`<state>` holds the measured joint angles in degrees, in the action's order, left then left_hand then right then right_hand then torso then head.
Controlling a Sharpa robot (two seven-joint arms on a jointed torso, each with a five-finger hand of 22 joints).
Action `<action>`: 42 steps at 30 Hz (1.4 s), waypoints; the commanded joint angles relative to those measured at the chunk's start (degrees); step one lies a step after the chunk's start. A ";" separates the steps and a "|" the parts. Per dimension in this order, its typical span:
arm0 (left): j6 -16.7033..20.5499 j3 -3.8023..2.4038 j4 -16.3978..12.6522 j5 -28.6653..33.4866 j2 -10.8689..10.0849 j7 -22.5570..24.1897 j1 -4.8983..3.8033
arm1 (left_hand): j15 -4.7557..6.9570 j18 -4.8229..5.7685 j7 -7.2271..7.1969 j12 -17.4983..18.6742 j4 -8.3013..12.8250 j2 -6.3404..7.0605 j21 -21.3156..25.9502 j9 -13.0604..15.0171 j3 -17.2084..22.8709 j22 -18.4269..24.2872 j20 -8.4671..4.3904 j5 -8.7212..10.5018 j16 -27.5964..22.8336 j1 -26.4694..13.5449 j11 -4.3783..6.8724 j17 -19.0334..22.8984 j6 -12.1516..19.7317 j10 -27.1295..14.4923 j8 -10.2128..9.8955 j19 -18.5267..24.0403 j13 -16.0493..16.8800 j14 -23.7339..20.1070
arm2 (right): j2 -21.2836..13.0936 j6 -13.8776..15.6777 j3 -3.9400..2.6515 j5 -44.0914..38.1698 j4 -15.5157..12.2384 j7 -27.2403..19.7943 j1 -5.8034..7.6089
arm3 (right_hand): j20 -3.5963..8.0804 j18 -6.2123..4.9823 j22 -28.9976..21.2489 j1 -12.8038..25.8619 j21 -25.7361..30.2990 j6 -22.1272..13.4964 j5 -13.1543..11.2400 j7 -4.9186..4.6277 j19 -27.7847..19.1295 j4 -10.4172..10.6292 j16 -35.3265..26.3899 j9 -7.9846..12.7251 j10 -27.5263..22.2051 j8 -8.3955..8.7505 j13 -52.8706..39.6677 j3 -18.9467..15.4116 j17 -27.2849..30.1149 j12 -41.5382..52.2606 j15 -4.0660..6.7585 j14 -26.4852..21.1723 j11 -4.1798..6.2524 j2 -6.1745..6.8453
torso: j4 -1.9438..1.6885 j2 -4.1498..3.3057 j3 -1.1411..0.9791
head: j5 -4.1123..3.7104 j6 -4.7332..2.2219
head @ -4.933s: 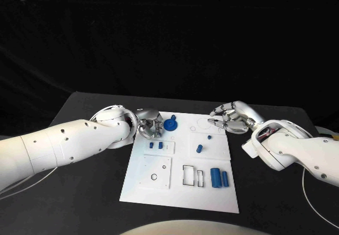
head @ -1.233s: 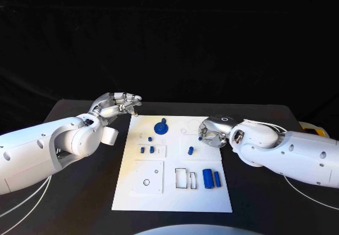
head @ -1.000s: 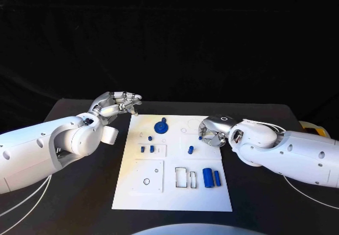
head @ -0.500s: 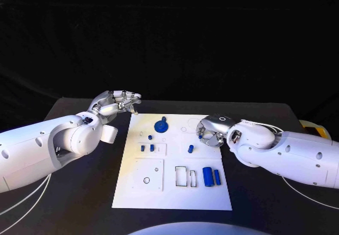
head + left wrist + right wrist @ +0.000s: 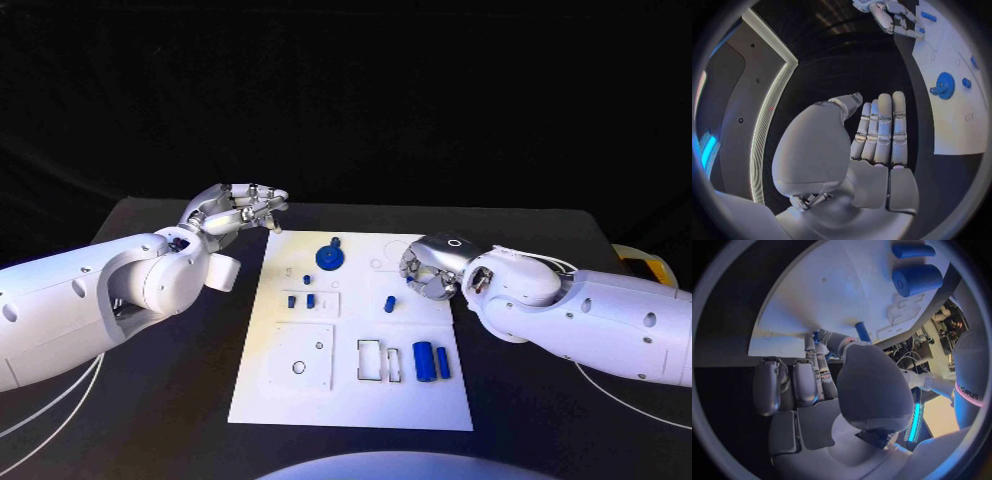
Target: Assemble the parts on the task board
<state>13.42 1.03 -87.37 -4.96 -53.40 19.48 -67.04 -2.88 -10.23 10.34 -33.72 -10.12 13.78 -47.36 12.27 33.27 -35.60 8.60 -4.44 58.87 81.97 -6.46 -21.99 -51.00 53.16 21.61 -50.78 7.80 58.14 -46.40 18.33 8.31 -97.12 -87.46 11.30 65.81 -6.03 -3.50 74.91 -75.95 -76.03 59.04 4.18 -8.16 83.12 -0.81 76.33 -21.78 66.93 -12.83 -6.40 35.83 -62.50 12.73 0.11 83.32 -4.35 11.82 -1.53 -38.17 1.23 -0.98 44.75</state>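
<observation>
The white task board (image 5: pixel 353 390) lies mid-table. A blue gear disc (image 5: pixel 329 260) sits near its far end, and small blue pieces (image 5: pixel 310 300) stand left of centre. A blue peg (image 5: pixel 389 303) lies in the middle, and a thick cylinder (image 5: pixel 424 361) and a thin one (image 5: pixel 443 363) lie near the front. My right hand (image 5: pixel 430 268) hovers over the board's right side with fingers curled. A small blue part (image 5: pixel 816 335) shows at its fingertips, close to the peg (image 5: pixel 861 331). My left hand (image 5: pixel 238 210) is raised beyond the board's far left corner, fingers partly curled, holding nothing.
Empty rectangular slots (image 5: pixel 379 362) and round holes (image 5: pixel 299 368) mark the board's front half. A yellow object (image 5: pixel 645 268) sits at the table's right edge. Black table surrounds the board on all sides.
My right hand has turned and come down. The small blue part that lay by its fingertips still shows there. The left hand has risen and moved sideways.
</observation>
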 commanded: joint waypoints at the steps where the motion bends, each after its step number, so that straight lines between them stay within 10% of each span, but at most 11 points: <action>1: -0.82 -0.05 -0.25 0.28 -0.03 -0.02 -0.06 | -0.05 -0.26 0.24 -0.13 0.16 -0.37 0.34 -0.07 -0.17 0.08 0.08 0.04 -0.20 -0.03 -0.33 0.05 0.16 0.01 -0.37 0.34 -0.05 -0.27 | 0.18 -1.77 0.23 -0.57 0.00 0.42 -0.42 | 0.20 0.46 8.46 -0.16 -0.63 0.66 0.03 0.02 0.51 -0.44 0.42 -0.12 0.51 -0.21 -0.06 0.28 -0.35 0.19 0.13 0.52 0.17 -0.96 | -0.01 0.02 -0.01 | -0.07 0.07; 42: -1.00 -0.05 -0.11 -0.81 0.19 -1.25 -0.04 | -0.39 -0.20 0.80 0.20 0.75 -0.45 0.87 -0.29 -0.31 0.37 0.23 -0.01 -0.72 0.32 -0.81 0.37 1.07 -0.82 -1.06 0.31 -0.33 -0.74 | -0.43 2.16 0.24 -5.50 -2.38 3.05 -0.90 | 0.78 1.28 10.58 -1.23 -4.41 2.41 1.03 0.27 2.34 -2.73 1.70 -0.78 2.18 -0.67 -0.83 2.14 -2.49 -0.10 0.63 1.74 0.63 -3.19 | 0.03 0.13 0.00 | -0.04 0.36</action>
<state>13.35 1.03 -87.43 -5.41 -53.38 18.12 -67.04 -3.30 -10.22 11.15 -33.71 -9.80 13.78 -46.76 12.06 32.95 -35.30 8.60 -4.44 58.46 81.97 -7.07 -21.68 -50.18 52.54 20.78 -50.78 7.53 57.72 -46.81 19.78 8.53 -101.84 -89.43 14.27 64.96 -5.44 -2.90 74.94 -77.44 -80.19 61.02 4.88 -7.77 83.71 -3.34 77.78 -22.52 67.65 -13.28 -7.10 37.85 -64.93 12.51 0.52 83.72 -4.69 9.11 -1.52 -38.06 1.20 -1.05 45.16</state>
